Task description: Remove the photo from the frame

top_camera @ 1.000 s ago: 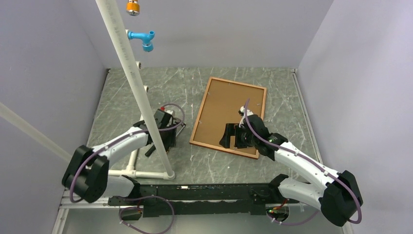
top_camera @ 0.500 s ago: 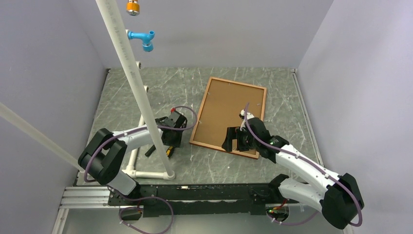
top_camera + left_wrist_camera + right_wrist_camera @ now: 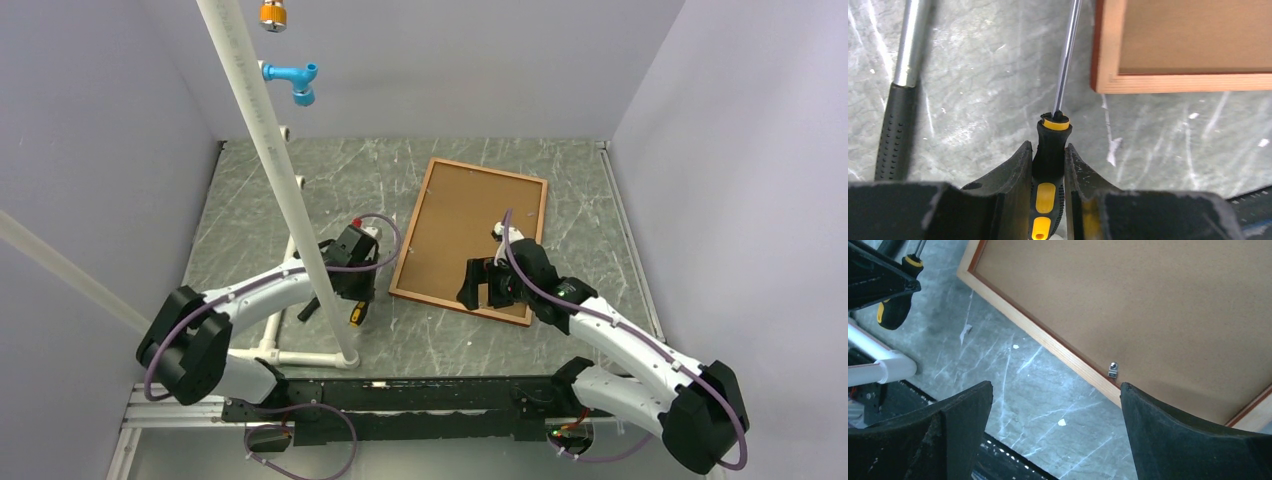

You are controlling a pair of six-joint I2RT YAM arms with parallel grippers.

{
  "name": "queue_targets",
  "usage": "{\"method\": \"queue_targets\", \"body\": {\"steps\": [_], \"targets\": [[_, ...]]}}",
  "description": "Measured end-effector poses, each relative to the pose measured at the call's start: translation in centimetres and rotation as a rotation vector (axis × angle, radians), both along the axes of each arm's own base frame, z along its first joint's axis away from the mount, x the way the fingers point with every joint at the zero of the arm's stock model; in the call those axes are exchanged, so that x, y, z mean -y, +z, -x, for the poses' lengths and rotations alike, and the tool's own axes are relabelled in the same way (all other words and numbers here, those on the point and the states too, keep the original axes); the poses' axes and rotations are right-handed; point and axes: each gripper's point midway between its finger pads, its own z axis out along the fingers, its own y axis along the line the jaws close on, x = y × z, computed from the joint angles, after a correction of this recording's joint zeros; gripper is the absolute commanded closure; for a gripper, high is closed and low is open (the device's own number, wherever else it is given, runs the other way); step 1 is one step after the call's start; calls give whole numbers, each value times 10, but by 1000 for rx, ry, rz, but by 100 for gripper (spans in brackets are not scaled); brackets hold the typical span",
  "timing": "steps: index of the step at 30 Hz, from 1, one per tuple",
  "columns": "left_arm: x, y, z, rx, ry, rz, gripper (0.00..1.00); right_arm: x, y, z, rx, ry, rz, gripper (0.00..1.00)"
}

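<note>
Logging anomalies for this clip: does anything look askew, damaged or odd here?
Only the frame lies skewed to the table edges, brown backing up. Nothing looks broken or spilled.

So the frame lies right of centre, with the photo showing its brown backing. The right gripper hangs spread wide over its lower edge; the left gripper, just left, pinches a yellow-black screwdriver.

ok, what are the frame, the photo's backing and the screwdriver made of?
Frame: looks like wood, visible grain, reddish stain on the inner edge.
Photo's backing: matte brown, finely speckled, fibreboard or card; cannot tell which.
Screwdriver: shiny metal shaft, black-and-yellow handle, likely rubbery plastic.
</note>
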Motion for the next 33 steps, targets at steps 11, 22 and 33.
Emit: {"method": "queue_targets", "body": {"steps": [11, 22, 33], "targets": [[30, 69, -7, 154, 24, 290, 100, -34, -4, 4, -87, 154, -54, 0], [50, 82, -15, 179, 33, 562, 100, -71, 1, 7, -181, 126, -135, 0], [64, 57, -3, 69, -3, 605, 100, -88, 15, 14, -199, 135, -108, 0]]}}
